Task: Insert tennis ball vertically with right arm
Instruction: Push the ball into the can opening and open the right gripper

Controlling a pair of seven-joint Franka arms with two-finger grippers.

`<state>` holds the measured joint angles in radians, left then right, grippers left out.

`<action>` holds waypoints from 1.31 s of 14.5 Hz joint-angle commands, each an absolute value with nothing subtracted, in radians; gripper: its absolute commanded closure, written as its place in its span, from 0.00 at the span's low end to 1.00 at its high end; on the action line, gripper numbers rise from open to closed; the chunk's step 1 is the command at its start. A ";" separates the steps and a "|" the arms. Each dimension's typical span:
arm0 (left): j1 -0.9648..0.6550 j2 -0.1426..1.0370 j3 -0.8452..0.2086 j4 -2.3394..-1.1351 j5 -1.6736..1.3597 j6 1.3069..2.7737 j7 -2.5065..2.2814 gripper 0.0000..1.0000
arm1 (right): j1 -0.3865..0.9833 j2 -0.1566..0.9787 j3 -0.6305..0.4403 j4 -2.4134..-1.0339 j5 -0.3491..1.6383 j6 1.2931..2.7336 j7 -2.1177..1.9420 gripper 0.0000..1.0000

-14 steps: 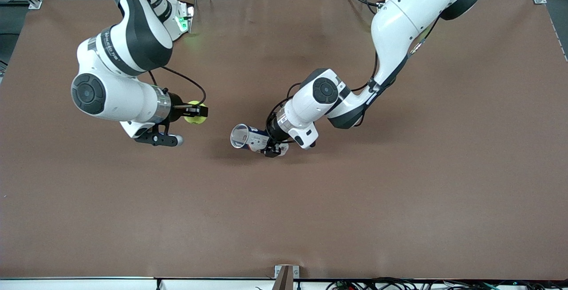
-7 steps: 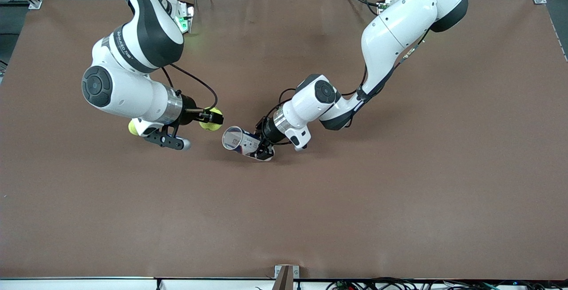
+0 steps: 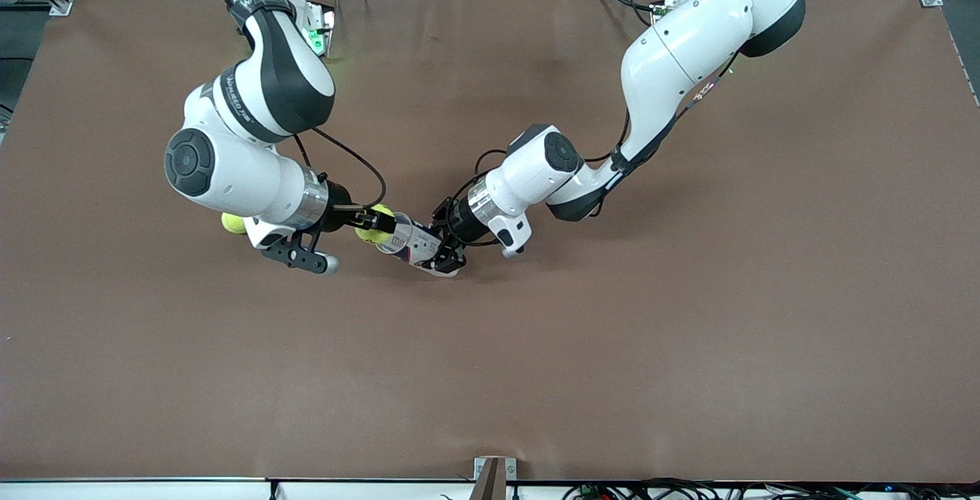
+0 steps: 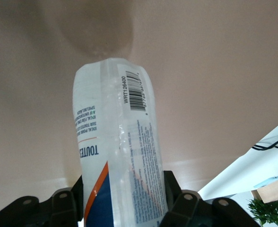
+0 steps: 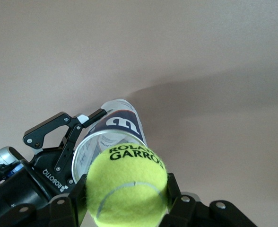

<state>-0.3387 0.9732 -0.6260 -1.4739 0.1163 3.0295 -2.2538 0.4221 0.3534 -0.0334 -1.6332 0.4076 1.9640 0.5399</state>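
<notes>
Brown tabletop (image 3: 536,370) is lying bare nearest the camera. Farther up, the left gripper (image 3: 442,255) is clenching the can (image 3: 409,241), tilted with its mouth toward the right gripper (image 3: 373,223), which is grasping the tennis ball (image 3: 372,226) and has closed from well apart to the rim, so insertion looks imminent. A second ball (image 3: 232,223) is sitting under the right arm.
</notes>
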 commanded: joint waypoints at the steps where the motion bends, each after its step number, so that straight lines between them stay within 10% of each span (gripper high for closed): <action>1: -0.328 0.979 -0.652 -1.477 0.094 3.054 -2.226 0.35 | 0.431 0.368 -0.043 -1.605 0.440 1.968 0.552 0.53; 5: -0.328 0.979 -0.652 -1.477 0.091 3.054 -2.226 0.35 | 0.431 0.377 -0.043 -1.592 0.465 1.968 0.552 0.49; 7: -0.327 0.979 -0.652 -1.477 0.092 3.054 -2.226 0.35 | 0.431 0.377 -0.043 -1.592 0.465 1.968 0.552 0.06; 8: -0.327 0.977 -0.652 -1.477 0.092 3.054 -2.226 0.35 | 0.431 0.376 -0.043 -1.591 0.463 1.967 0.552 0.00; 19: -0.327 0.977 -0.650 -1.479 0.092 3.053 -2.224 0.35 | 0.255 0.367 -0.055 -1.574 0.341 1.755 0.242 0.00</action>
<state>-0.3373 0.9737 -0.6330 -1.4746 0.1162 3.0335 -2.2538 0.3378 0.3717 -0.0634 -1.5766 0.3837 1.8303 0.3817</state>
